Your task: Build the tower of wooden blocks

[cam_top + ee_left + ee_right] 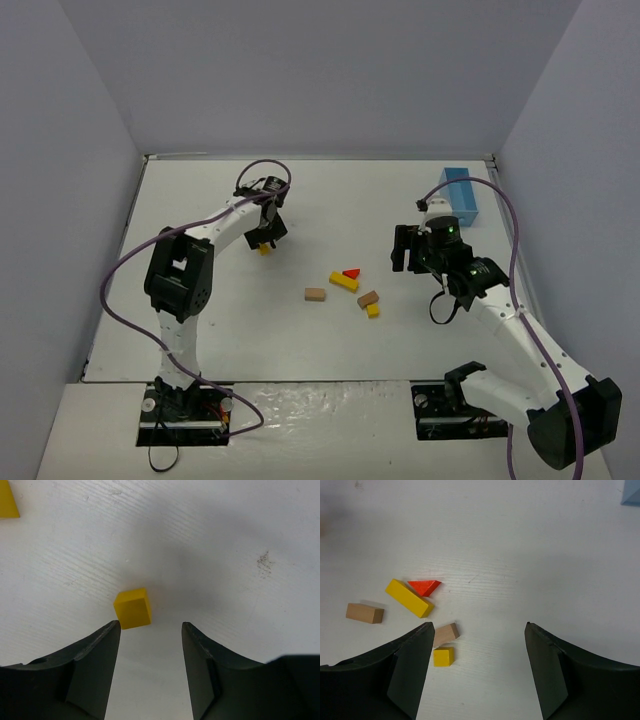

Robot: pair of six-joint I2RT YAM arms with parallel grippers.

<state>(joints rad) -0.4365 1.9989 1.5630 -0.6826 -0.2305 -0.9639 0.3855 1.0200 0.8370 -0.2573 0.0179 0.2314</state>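
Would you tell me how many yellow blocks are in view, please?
4: a cube at the left gripper's fingertips, a long bar beside the red wedge, a small cube by a tan block, and one at the left wrist view's corner. The last seems hidden from above.

My left arm stretches forward, left pincer pointing down with jaws parted; my right arm bends inward, right pincer gaping wider.

Yellow cube, red wedge, tan block

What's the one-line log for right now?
left jaws: open, by yellow cube | right jaws: open, empty | blocks: loose, unstacked
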